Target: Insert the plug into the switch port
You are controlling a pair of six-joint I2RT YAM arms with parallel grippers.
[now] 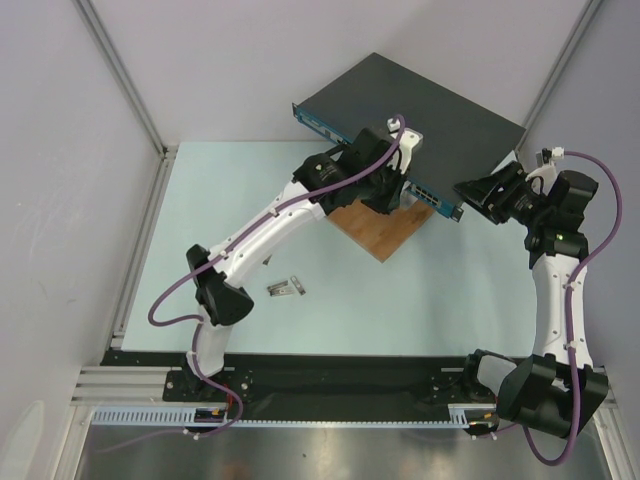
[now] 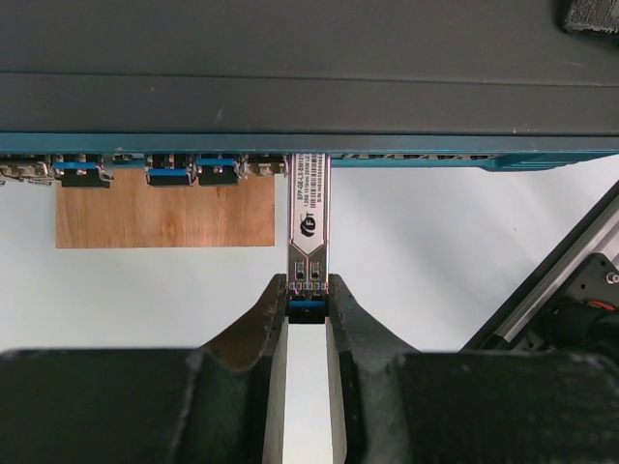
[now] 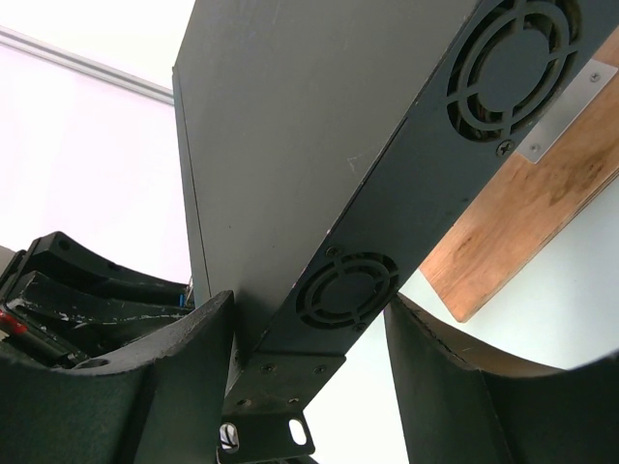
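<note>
White link shells point(image 1: 262, 235) are joined by black joints point(image 1: 222, 295); purple cables point(image 1: 170, 300) are routed along both arms, and black fingers point(image 2: 363, 333) are fitted.

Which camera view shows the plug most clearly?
The left wrist view: the silver plug fills the middle, its rear end between the left gripper fingers, its tip at the switch front. In the top view the arm hides it; the right wrist view shows none.

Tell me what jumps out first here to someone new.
The silver plug pinched in the left gripper, its tip at the switch front strip, to the right of blue-tabbed ports. Next, the right gripper straddling the switch's vented side at the corner bracket. The switch sits raised on a wooden board at the table's far side.
</note>
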